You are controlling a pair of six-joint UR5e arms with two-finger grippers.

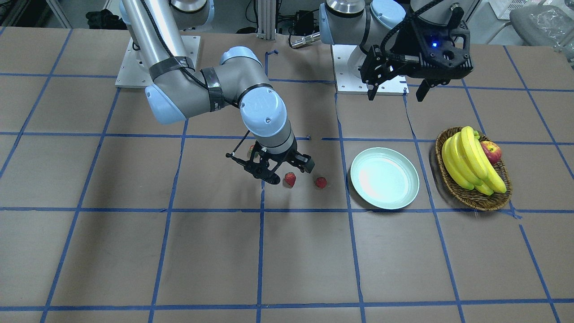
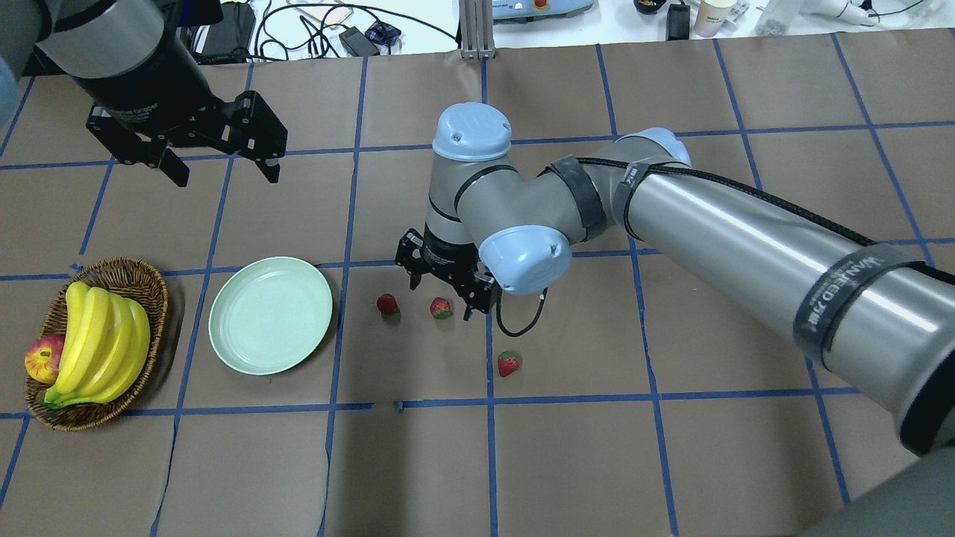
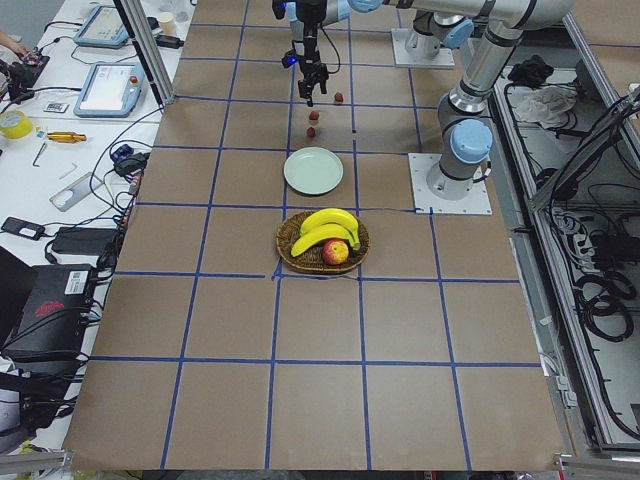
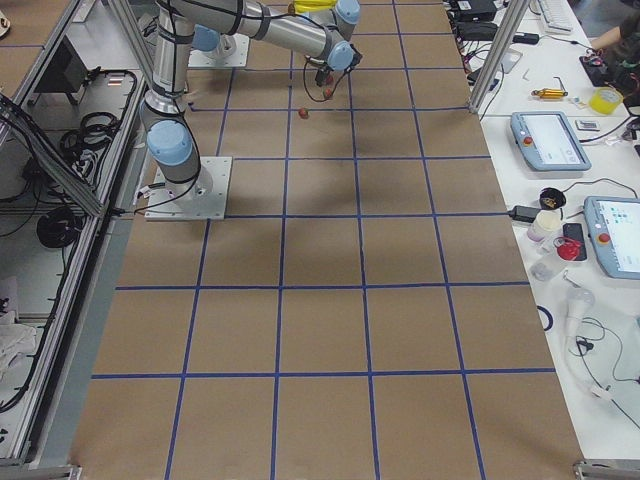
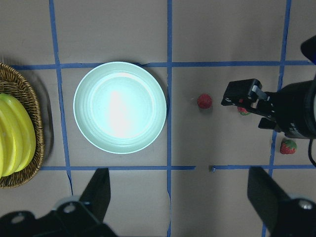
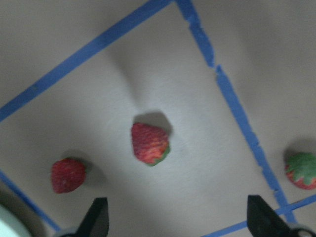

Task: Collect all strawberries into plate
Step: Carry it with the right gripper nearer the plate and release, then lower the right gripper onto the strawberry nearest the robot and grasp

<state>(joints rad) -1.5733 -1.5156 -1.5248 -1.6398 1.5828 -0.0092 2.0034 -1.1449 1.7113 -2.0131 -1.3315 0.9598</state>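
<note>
Plate (image 2: 270,324) bare, strawberries (image 2: 386,303) loose on the table (image 2: 671,462).
Overhead, your plate sits left of centre, holding nothing; the far-left basket (image 2: 154,292) holds bananas (image 2: 104,339) and an apple (image 2: 43,358). The right gripper (image 2: 442,298) hangs over the middle strawberry (image 2: 440,307), fingers apart; the left gripper (image 2: 227,176), upper left, is spread too. Right wrist view: open table surrounds all three strawberries.
</note>
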